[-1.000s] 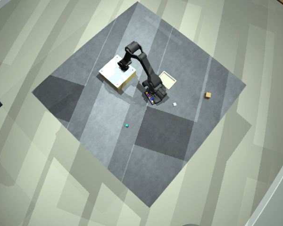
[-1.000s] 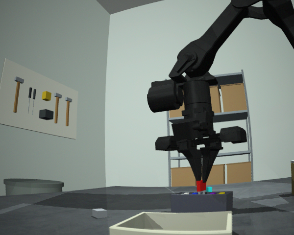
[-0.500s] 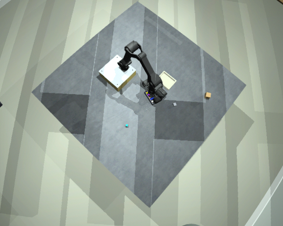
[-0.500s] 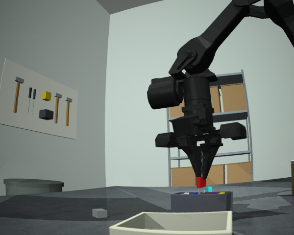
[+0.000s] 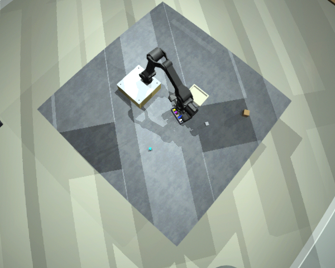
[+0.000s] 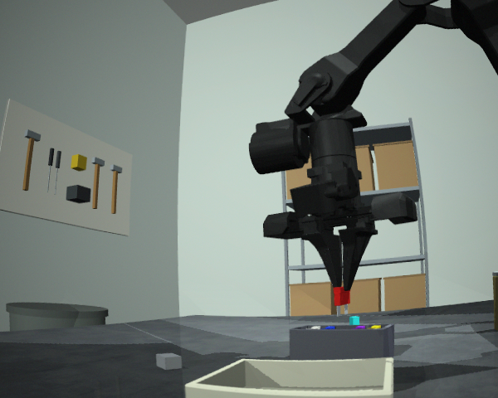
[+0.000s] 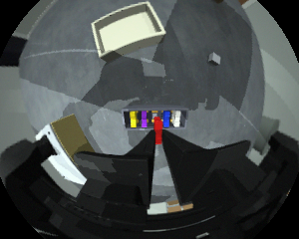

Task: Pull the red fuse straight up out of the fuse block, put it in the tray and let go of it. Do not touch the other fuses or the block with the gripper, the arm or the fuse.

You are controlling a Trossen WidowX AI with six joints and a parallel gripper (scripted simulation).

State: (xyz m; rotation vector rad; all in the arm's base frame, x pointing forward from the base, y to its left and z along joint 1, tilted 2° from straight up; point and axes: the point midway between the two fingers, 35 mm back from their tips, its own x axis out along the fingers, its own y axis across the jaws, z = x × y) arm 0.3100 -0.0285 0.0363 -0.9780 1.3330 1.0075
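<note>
Exterior view, left to right. A small grey cube (image 6: 168, 361) lies on the surface at 8 o'clock from the fuse block (image 6: 341, 342), well apart from it. The cream tray (image 6: 289, 380) sits just in front of the block, at its 6 o'clock. The fingers (image 6: 342, 286) are closed narrowly on the red fuse (image 6: 340, 296), which hangs clear above the block, at its 12 o'clock, touching nothing else. White, blue, purple and yellow fuses sit in the block's top. A cyan cube (image 6: 354, 319) shows just behind the block. In the top view a tan box (image 5: 246, 113) lies well apart at 3 o'clock.
</note>
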